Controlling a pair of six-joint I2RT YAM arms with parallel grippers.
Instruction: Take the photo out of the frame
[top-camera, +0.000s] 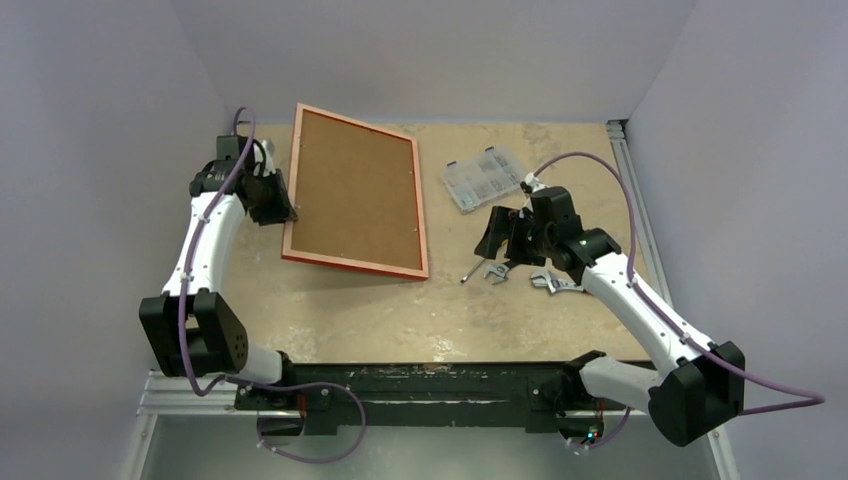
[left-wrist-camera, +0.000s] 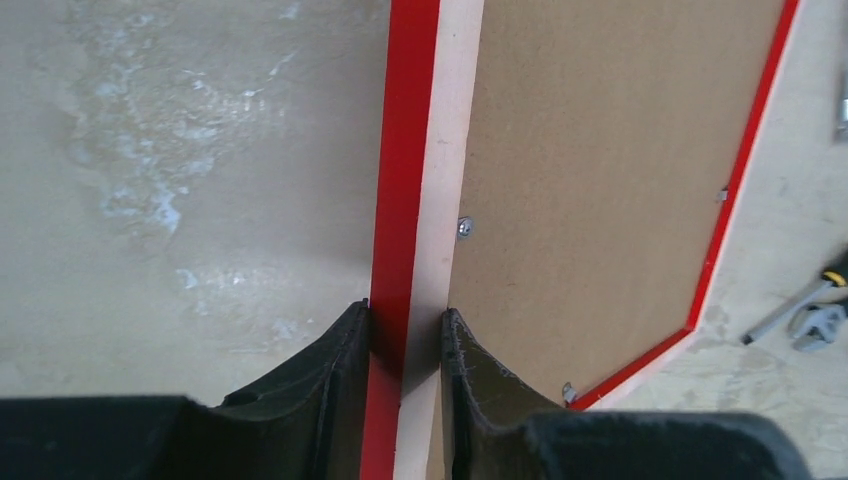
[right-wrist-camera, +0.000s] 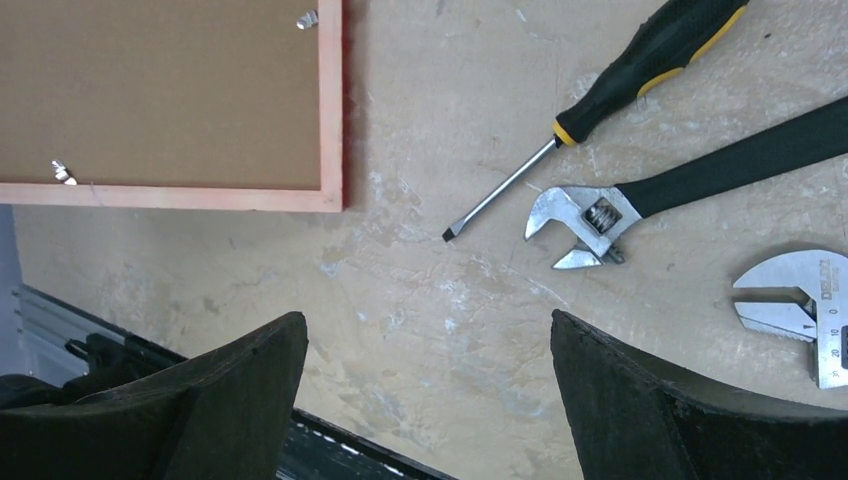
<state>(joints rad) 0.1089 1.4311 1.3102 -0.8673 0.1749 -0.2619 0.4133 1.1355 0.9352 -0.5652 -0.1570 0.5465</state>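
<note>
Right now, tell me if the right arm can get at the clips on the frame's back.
Probably yes. The right tool is open over the screwdriver beside the frame, and nothing lies between it and the clip on that side. The left tool clamps the opposite rail, well clear.

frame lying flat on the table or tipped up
Tipped up, back side up. The left gripper clamps the frame by its left rail, above the table; the right rail seems to rest on it.
</note>
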